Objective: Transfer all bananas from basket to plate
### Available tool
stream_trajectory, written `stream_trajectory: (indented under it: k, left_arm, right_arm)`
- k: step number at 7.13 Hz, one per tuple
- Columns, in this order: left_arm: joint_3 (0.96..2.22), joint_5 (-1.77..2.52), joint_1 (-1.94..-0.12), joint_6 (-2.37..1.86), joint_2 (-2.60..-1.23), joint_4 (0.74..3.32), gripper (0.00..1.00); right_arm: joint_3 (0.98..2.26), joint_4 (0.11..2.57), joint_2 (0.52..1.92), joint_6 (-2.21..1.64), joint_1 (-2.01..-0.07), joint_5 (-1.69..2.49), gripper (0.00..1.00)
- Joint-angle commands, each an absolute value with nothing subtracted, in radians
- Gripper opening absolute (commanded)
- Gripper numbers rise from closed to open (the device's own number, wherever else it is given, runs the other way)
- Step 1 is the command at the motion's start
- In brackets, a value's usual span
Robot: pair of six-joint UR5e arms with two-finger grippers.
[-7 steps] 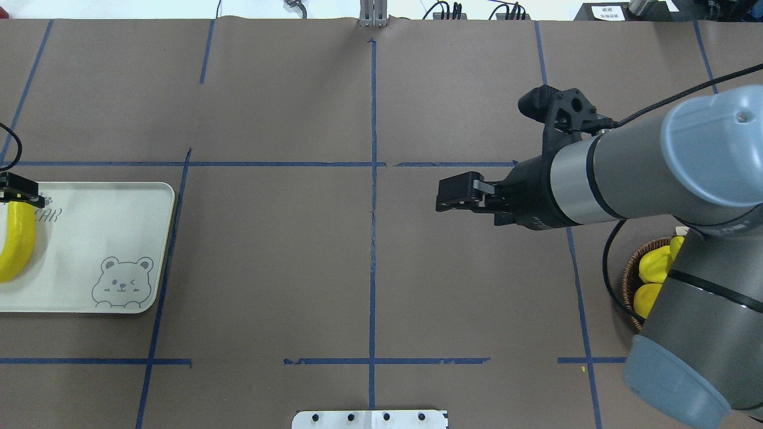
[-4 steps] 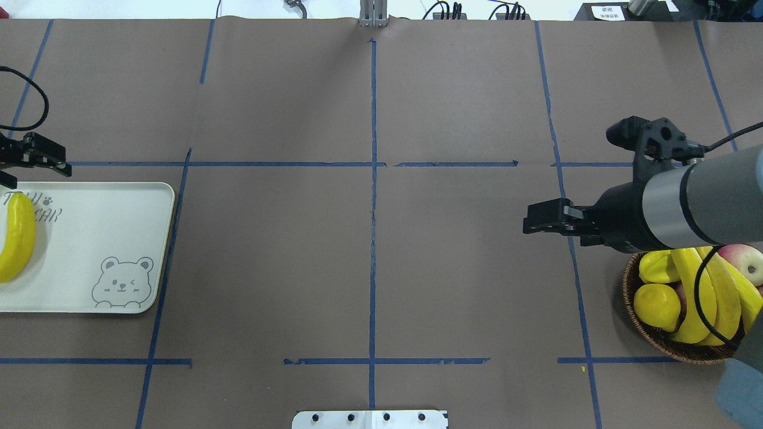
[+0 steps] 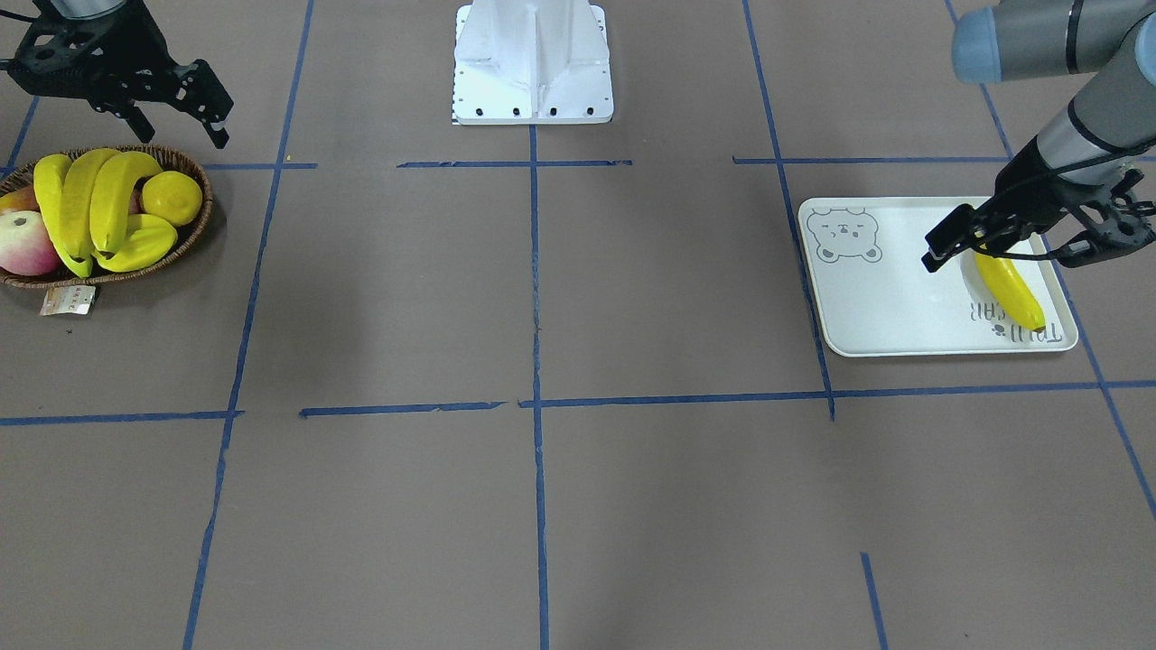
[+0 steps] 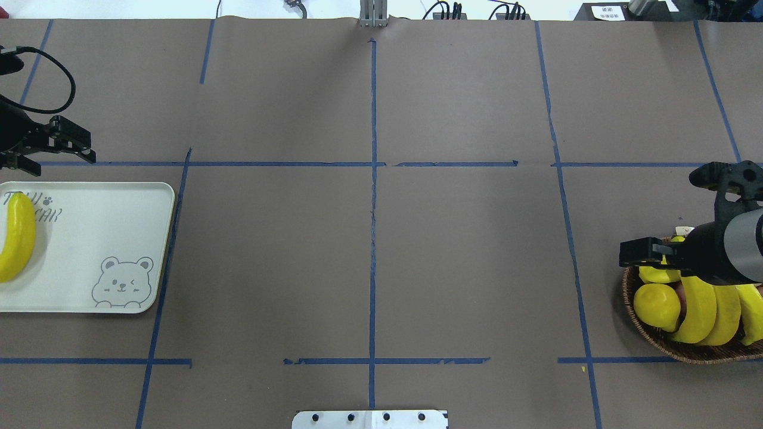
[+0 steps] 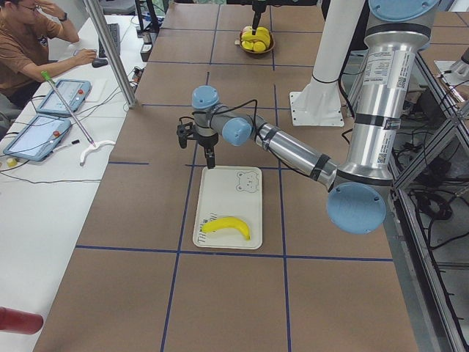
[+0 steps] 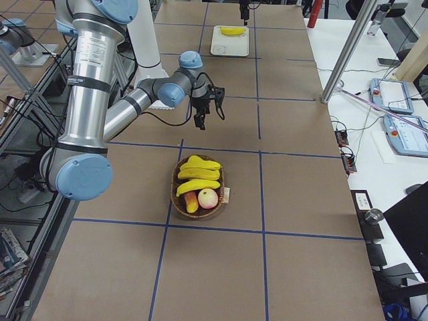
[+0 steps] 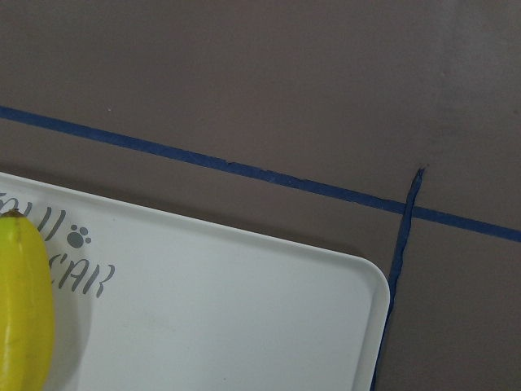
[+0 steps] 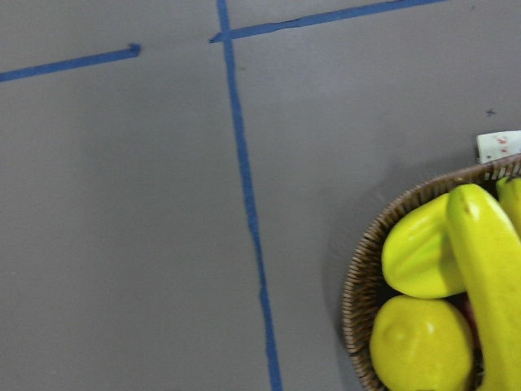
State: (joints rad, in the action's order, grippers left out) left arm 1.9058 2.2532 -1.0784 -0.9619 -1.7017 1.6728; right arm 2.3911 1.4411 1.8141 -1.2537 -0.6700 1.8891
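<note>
Right gripper [image 3: 179,128] spread near woven wicker basket [image 3: 205,206], left gripper [image 4: 59,161] spread near smooth rectangular plate [image 3: 885,307]

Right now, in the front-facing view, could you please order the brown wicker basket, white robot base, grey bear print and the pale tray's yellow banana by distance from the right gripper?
From the right gripper:
1. Brown wicker basket, just below it, view's left.
2. White robot base, top centre.
3. Grey bear print, pale tray's upper-left corner.
4. Yellow banana, tray's right side.
</note>
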Motion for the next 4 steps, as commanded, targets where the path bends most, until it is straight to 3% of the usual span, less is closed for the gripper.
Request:
stream_trajectory:
  k: [1, 4]
  left_arm:
    - [1.913, 2.253, -1.052, -1.009, -1.723, 1.672, 0.99]
    - [1.919, 2.252, -1.026, -1.048, -1.75, 1.672, 0.99]
  right_arm:
    - [2.357, 1.442, 1.89, -1.253, -0.669, 1.867, 1.0]
    - [2.274, 1.44, 1.896, -1.249, -0.663, 1.876, 1.0]
